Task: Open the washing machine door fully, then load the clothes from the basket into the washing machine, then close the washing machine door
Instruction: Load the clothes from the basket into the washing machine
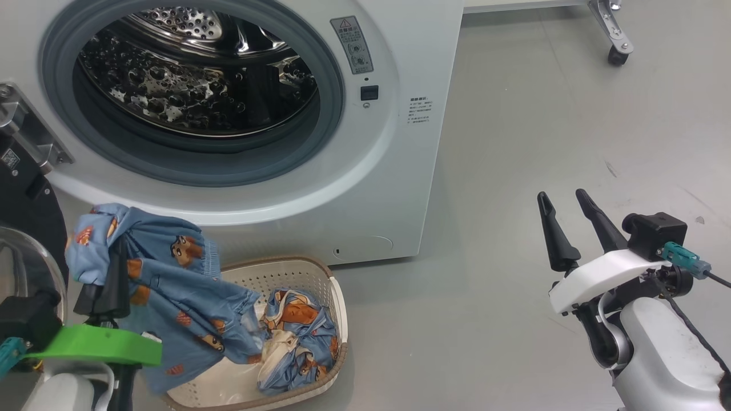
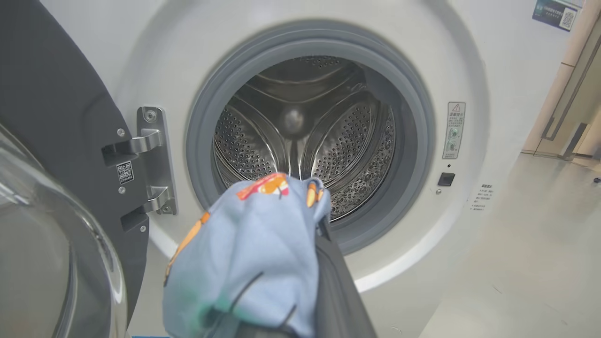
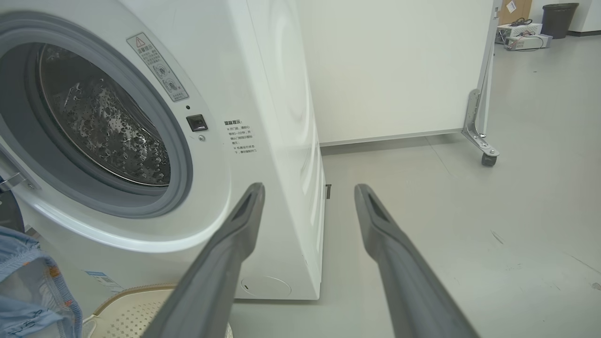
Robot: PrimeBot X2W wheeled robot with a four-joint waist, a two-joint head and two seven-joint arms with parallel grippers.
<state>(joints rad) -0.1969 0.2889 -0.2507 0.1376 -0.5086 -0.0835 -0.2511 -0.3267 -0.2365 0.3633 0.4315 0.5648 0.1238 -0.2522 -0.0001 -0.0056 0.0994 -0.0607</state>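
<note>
The washing machine (image 1: 400, 142) stands with its steel drum (image 1: 194, 74) exposed. Its door (image 1: 25, 211) hangs swung wide at the left, black rim and glass bowl (image 2: 47, 253) close to my left arm. My left gripper (image 1: 117, 251) is shut on a blue printed garment (image 1: 171, 279), lifted above the basket (image 1: 285, 274) and just below the drum mouth. In the left wrist view the cloth (image 2: 253, 253) drapes over the fingers, facing the opening (image 2: 305, 141). More clothes (image 1: 300, 337) lie in the basket. My right gripper (image 1: 565, 200) hangs open over the floor at the right, empty.
A grey floor (image 1: 542, 142) stretches to the right of the machine. A white panel on a castor (image 1: 618, 54) stands behind. The door hinge (image 2: 155, 159) sits left of the gasket. Farther off are a bin (image 3: 558, 19) and equipment boxes (image 3: 521, 35).
</note>
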